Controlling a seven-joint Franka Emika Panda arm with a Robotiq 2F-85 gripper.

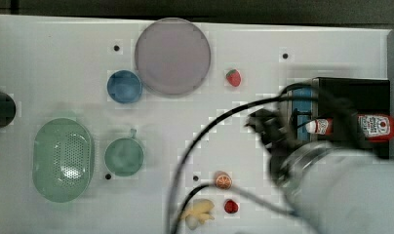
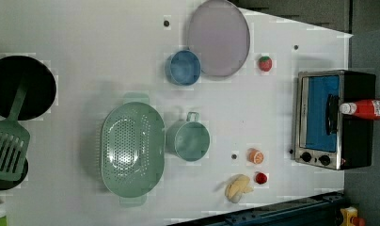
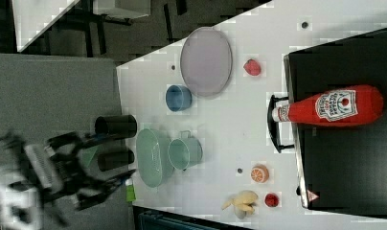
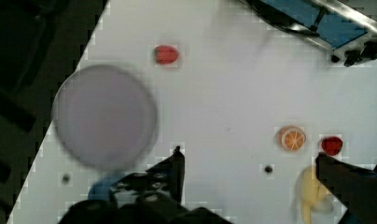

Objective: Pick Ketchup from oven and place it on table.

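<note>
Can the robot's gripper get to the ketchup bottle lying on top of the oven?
Probably yes. The ketchup bottle lies in the open on the oven's black top, with nothing over it or beside it. The gripper is open wide above the white table, so the way looks free.

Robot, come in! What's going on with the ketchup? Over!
Hand open, holding nothing. Ketchup lying on top of the oven, not yet on the table. Nothing blocking.
</note>
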